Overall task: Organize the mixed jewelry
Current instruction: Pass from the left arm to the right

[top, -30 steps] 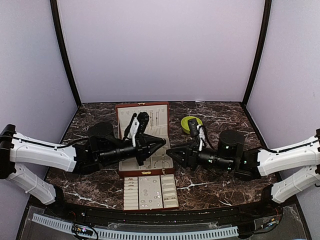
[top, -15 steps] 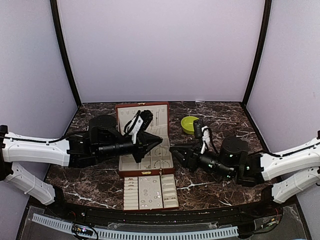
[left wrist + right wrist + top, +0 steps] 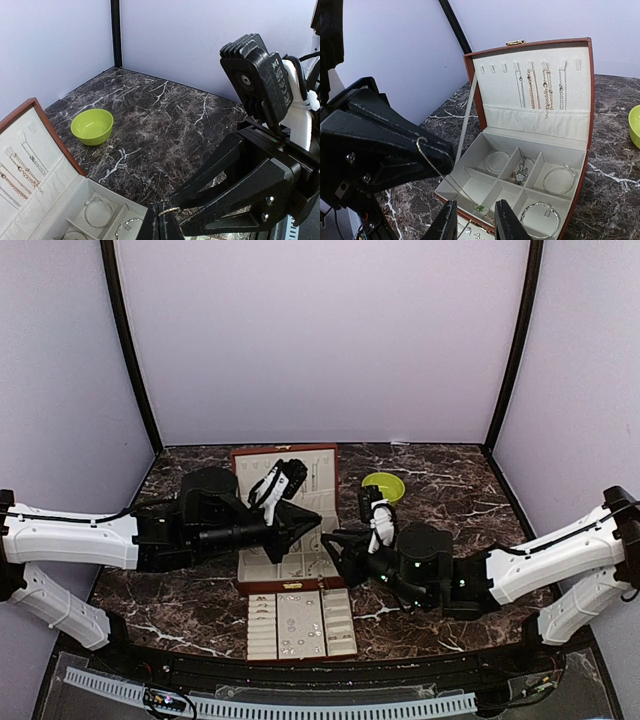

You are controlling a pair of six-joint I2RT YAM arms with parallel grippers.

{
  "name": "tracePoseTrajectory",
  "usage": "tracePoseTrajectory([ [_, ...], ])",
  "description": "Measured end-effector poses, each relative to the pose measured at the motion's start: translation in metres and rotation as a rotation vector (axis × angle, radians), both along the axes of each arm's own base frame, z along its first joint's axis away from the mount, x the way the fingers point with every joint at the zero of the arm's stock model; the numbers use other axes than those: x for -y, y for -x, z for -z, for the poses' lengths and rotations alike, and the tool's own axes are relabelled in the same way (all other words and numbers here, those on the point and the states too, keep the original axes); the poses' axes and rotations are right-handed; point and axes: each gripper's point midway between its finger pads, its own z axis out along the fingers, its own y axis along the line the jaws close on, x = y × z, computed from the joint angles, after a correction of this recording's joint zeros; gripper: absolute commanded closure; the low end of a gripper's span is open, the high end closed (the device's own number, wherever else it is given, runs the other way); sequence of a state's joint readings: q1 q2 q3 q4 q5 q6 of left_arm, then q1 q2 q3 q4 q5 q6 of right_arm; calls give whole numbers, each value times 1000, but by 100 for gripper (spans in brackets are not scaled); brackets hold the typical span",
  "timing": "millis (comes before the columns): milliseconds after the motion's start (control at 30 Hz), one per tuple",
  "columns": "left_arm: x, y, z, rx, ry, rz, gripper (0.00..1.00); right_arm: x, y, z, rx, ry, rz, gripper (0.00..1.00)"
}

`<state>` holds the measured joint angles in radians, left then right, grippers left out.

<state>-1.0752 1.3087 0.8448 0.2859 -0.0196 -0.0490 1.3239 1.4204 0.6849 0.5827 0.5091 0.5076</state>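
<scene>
My left gripper (image 3: 318, 517) is over the open reddish-brown box (image 3: 285, 450) and is shut (image 3: 164, 220) on a thin chain (image 3: 171, 211). In the right wrist view the chain (image 3: 437, 167) hangs from the left gripper's fingers (image 3: 395, 150) down to a small green pendant (image 3: 479, 207). My right gripper (image 3: 330, 540) is part open, close to the left one. Its jaws (image 3: 476, 215) stand either side of the pendant, apart from it. Bracelets (image 3: 559, 180) and a watch (image 3: 520, 172) lie in the box compartments. Necklaces (image 3: 540, 85) hang in the lid.
A cream compartment tray (image 3: 250, 648) with tiny silvery pieces lies in front of the box, near the table's front edge. A green bowl (image 3: 383, 487) stands right of the box and looks empty in the left wrist view (image 3: 92, 126). Dark marble table all around.
My right arm has moved slightly left, keeping its part-open gripper close to the left gripper over the box. My left gripper has drawn back slightly, still holding the chain.
</scene>
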Motion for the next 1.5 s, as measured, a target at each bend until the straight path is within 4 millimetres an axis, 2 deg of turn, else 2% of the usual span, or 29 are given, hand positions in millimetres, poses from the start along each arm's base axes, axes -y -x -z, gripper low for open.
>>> tracePoseTrajectory([
  [333, 0, 0, 0, -9, 5, -4, 100, -9, -9, 0, 0, 10, 47, 78],
  [567, 0, 0, 0, -14, 8, -3, 100, -3, -17, 12, -17, 26, 117, 81],
  [767, 0, 1, -1, -20, 13, -2, 100, -6, -23, 28, -19, 67, 151, 81],
  [1200, -6, 10, -28, -15, 86, 21, 100, -2, -43, 31, -24, 38, 190, 81],
  [1500, -6, 11, -23, -33, 85, 26, 100, -11, -46, 43, -11, 54, 158, 82],
])
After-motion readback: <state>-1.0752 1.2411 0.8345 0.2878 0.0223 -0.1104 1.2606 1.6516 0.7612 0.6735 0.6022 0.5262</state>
